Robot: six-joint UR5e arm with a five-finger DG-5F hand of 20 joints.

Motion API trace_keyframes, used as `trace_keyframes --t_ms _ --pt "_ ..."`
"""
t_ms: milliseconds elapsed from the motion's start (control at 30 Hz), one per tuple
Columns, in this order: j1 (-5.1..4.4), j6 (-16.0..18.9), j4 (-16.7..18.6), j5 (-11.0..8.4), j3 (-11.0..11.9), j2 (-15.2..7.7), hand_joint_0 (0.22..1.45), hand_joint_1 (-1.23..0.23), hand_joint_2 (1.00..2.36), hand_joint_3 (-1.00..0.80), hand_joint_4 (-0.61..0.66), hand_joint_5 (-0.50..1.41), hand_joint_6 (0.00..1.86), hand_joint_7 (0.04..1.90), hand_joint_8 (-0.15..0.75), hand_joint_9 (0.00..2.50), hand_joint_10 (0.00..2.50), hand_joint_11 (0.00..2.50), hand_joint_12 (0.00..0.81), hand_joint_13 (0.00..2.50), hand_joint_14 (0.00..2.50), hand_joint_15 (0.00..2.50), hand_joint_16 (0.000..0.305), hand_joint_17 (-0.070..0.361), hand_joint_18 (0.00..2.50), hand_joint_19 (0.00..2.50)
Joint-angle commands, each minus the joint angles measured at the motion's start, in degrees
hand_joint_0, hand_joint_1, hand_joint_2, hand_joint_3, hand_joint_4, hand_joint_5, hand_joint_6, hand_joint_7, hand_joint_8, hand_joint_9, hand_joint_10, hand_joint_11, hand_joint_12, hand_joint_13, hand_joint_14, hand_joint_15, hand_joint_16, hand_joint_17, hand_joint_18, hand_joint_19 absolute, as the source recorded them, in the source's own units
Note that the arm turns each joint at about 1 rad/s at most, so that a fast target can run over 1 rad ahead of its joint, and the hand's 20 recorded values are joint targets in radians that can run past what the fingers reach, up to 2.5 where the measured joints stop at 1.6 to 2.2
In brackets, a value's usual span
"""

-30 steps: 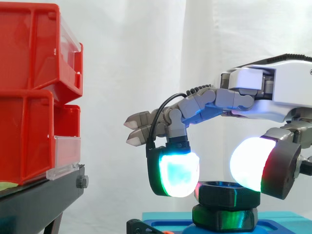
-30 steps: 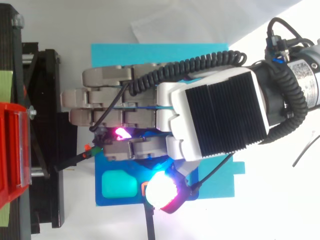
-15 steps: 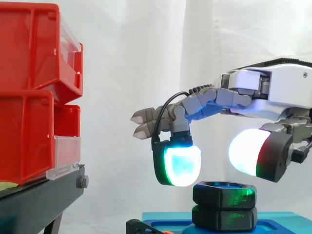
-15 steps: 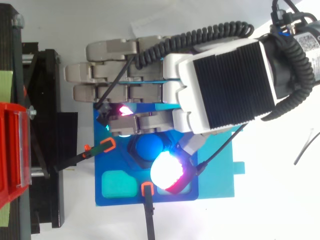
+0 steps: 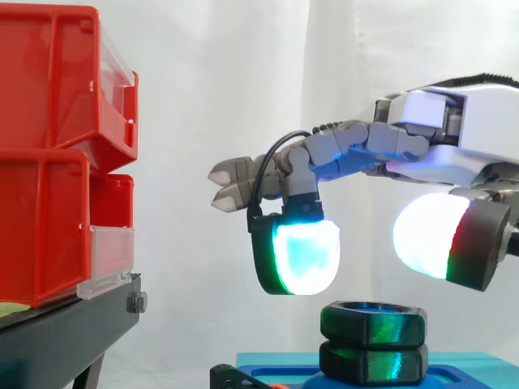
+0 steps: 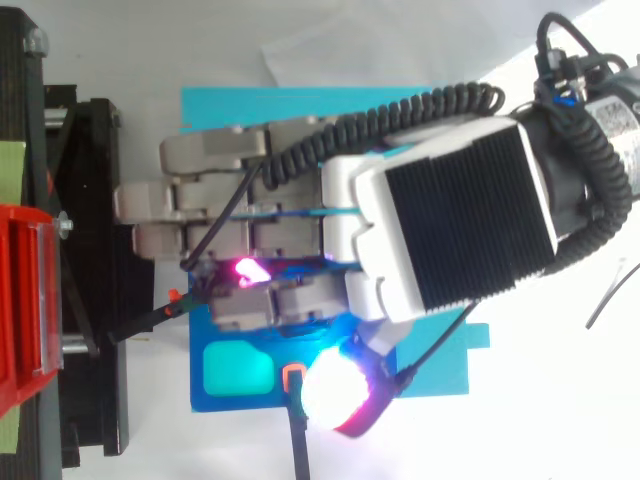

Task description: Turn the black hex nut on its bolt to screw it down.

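The black hex nut [image 5: 373, 322] sits on top of a second black nut [image 5: 373, 362] on the blue base plate [image 5: 454, 366]. My hand [image 5: 454, 146] hovers just above them, open and holding nothing. One finger bends down, and its glowing fingertip [image 5: 304, 255] hangs up and left of the nut. The glowing thumb pad [image 5: 430, 243] hangs up and right of it. Neither pad touches the nut. In the top view my hand [image 6: 450, 220] covers the nut and bolt, with the thumb pad [image 6: 335, 390] over the front edge of the blue plate [image 6: 230, 395].
Stacked red bins [image 5: 49, 162] on a black stand [image 5: 65, 332] rise at the left, well apart from the fingers. A teal sheet [image 6: 300, 100] lies under the blue plate. A teal insert [image 6: 238, 370] and an orange-tipped black clip [image 6: 293, 380] sit on the plate's front.
The pads flanked the upper nut a second ago. They have since come off it and risen clear. Seen from above, the hand swung away from the plate's front and then back.
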State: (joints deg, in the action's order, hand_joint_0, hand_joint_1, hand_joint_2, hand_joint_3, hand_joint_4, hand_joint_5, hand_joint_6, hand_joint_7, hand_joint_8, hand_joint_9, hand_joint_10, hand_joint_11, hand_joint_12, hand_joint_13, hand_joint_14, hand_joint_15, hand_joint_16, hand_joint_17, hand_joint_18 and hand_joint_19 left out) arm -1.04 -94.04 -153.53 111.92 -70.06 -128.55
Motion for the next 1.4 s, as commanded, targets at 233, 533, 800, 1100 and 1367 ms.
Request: trace_keyframes --t_ms 233,533,800,1100,1367 --pt "-3.01 0.26 0.51 -3.2 0.01 -0.03 0.41 -0.48 1.0 -0.5 0.27 -0.15 0.55 1.34 0.284 0.42 0.0 0.0 0.37 0.19 0.0 0.0 0.065 0.146 0.34 0.03" --pt "-4.68 -0.26 0.07 -5.31 -0.08 -0.03 0.41 -0.53 1.0 -0.5 0.27 -0.16 0.57 1.3 0.277 0.41 0.0 0.0 0.368 0.18 0.0 0.0 0.064 0.145 0.34 0.03" --pt "-3.97 -0.26 1.48 -4.96 0.01 -3.55 0.43 -0.53 1.0 -0.5 0.27 -0.16 0.57 1.3 0.271 0.4 0.0 0.0 0.361 0.18 0.0 0.0 0.063 0.141 0.33 0.04" --pt "-3.8 0.09 -1.16 -4.34 3.53 -4.07 0.43 -0.49 1.0 -0.5 0.26 -0.16 0.57 1.3 0.27 0.41 0.0 0.0 0.36 0.18 0.0 0.0 0.062 0.14 0.33 0.04" --pt "-4.15 -1.05 -3.36 -4.26 4.93 -3.98 0.43 -0.46 1.0 -0.5 0.26 -0.16 0.58 1.3 0.27 0.4 0.0 0.0 0.359 0.17 0.0 0.0 0.062 0.14 0.33 0.05"
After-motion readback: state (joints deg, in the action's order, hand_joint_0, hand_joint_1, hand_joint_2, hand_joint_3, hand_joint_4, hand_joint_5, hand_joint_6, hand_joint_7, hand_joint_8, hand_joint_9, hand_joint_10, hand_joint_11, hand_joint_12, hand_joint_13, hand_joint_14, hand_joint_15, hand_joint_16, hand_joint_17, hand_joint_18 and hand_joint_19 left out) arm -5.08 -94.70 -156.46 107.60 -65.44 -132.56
